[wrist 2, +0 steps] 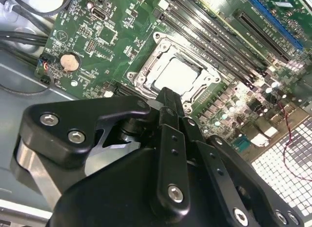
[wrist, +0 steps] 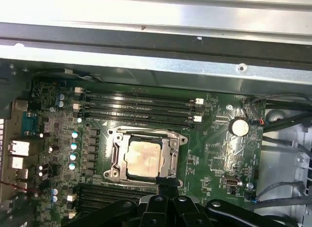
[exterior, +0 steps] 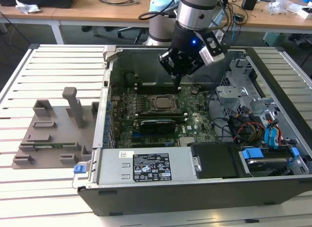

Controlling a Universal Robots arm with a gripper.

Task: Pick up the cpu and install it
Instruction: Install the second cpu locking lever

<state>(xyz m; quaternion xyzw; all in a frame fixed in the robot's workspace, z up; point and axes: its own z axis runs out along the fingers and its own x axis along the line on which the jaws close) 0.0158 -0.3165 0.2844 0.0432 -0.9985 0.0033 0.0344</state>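
Gripper hangs inside the open computer case, above the motherboard, just behind the socket frame as the exterior view has it. Fingers pressed together, nothing between them; in the second wrist view the fingertips meet in one narrow black point at the frame's edge. Whether the tip touches the board cannot be told.

One cpu, pale silvery square, lies flat in the socket frame in both wrist views. Its near edge is partly covered by the finger in the second wrist view. In the exterior view the chip is dark and hard to separate from the frame.

First wrist view: four memory slots in a row just beyond the socket, one coin cell off to the side, the gripper body cut off by the picture's edge. The second wrist view gives the same coin cell and a blue expansion slot, partly cropped.

The exterior view adds one grey fixture on the slatted table, beside the case on the exterior view's left, and one long black expansion card in front of the socket.
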